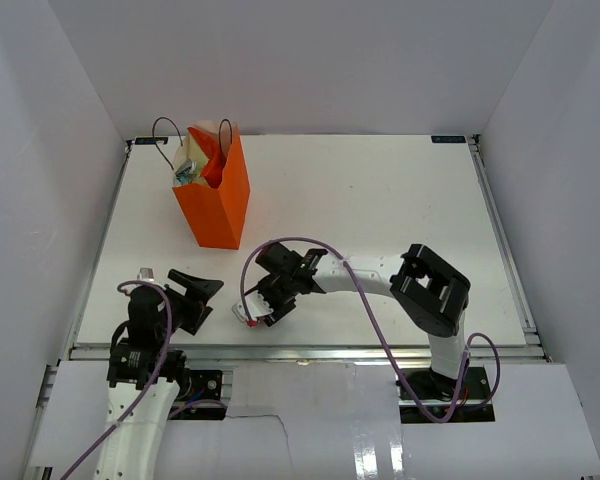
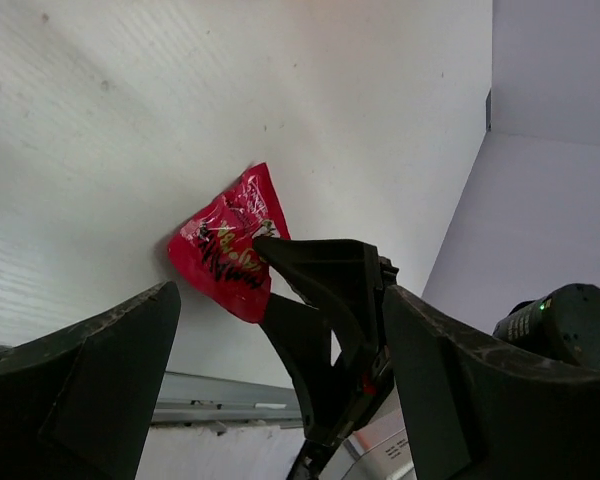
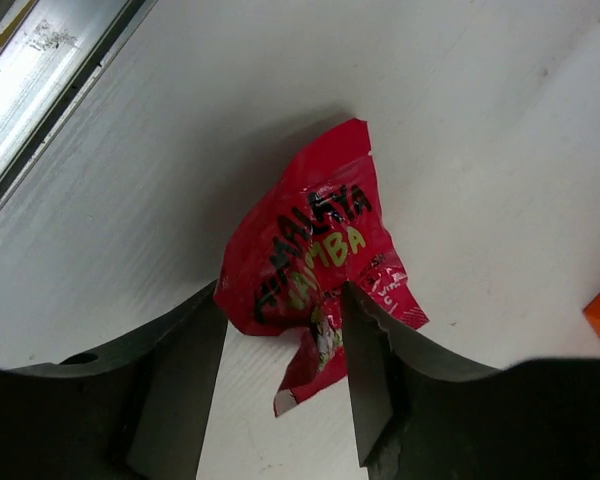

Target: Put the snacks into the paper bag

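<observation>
A red candy wrapper (image 3: 315,240) with black and green lettering lies crumpled on the white table near the front edge; it also shows in the top view (image 1: 244,316) and the left wrist view (image 2: 225,250). My right gripper (image 3: 282,300) (image 1: 263,305) is low over it, jaws part open. One finger is beside the wrapper's edge and the other is over the wrapper. My left gripper (image 1: 206,299) (image 2: 277,300) is open and empty just left of it. The orange paper bag (image 1: 218,210) stands upright at the far left, holding a red-orange chip bag (image 1: 211,160) and a silvery wrapper (image 1: 187,170).
A metal rail (image 1: 300,352) runs along the table's front edge just in front of the candy, and shows in the right wrist view (image 3: 40,80). White walls enclose the table on three sides. My right arm's elbow (image 1: 435,290) sits high at the front right.
</observation>
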Robot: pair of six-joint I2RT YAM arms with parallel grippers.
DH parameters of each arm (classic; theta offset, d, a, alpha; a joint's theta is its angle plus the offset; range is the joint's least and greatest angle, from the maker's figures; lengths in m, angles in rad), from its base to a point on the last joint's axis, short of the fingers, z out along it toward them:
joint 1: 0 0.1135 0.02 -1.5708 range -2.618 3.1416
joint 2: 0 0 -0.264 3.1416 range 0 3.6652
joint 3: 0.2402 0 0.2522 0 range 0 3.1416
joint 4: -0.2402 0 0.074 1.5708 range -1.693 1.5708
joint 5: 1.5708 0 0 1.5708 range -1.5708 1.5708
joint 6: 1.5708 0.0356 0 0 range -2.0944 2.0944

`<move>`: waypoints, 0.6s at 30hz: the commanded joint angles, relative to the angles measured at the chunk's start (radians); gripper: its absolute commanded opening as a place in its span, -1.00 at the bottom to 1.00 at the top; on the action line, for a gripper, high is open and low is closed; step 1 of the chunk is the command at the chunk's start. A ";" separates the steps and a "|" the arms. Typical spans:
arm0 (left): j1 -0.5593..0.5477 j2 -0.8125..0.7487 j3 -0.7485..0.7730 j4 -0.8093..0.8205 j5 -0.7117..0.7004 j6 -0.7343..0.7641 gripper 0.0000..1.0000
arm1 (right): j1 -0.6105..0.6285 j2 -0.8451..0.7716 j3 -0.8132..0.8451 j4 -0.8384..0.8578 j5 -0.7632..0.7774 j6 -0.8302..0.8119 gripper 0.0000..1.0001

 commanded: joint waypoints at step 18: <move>0.001 0.124 -0.048 0.004 0.032 -0.287 0.76 | -0.060 -0.127 -0.034 0.059 -0.058 0.239 -0.85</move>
